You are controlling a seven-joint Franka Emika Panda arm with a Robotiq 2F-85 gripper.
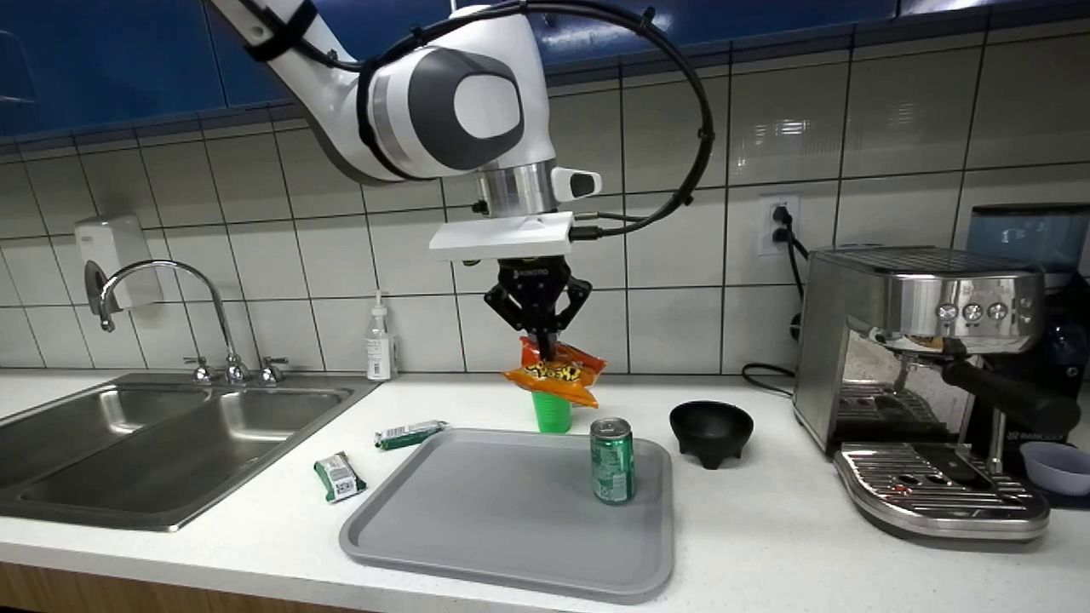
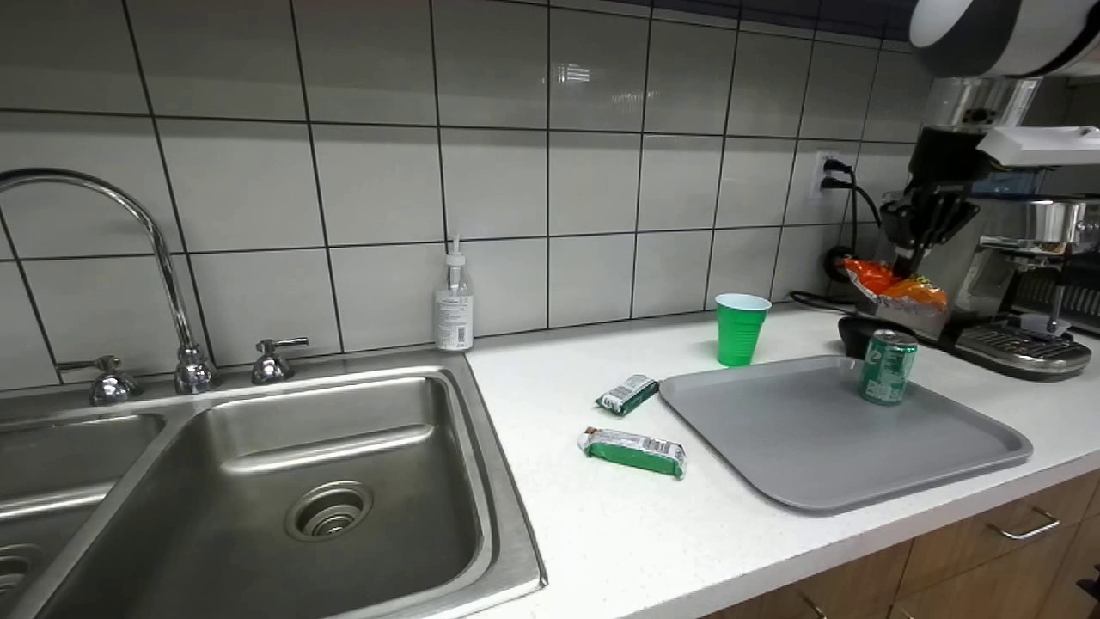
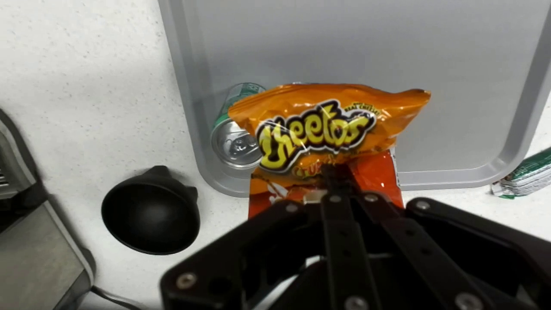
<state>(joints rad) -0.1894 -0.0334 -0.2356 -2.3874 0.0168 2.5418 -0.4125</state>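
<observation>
My gripper [image 1: 546, 347] is shut on an orange and red Cheetos bag [image 1: 562, 377] and holds it up above the counter, behind the grey tray [image 1: 494, 519]. In the wrist view the fingertips [image 3: 338, 172] are closed together on the bag's [image 3: 318, 129] middle. A green can [image 1: 612, 464] stands upright on the tray; in the wrist view the bag partly covers this can [image 3: 236, 144]. A green cup [image 2: 740, 335] stands on the counter behind the tray; the bag hides its top in an exterior view [image 1: 553, 415]. A black bowl [image 1: 712, 428] stands beside the tray.
Two green-and-white wrapped bars [image 1: 410, 434] [image 1: 339, 477] lie on the counter between tray and sink [image 2: 494, 516]. A tall faucet [image 1: 183, 268] and a pump bottle [image 1: 380, 345] stand at the back. A steel coffee machine [image 1: 924, 298] is past the bowl, near the tiled wall [image 1: 673, 332].
</observation>
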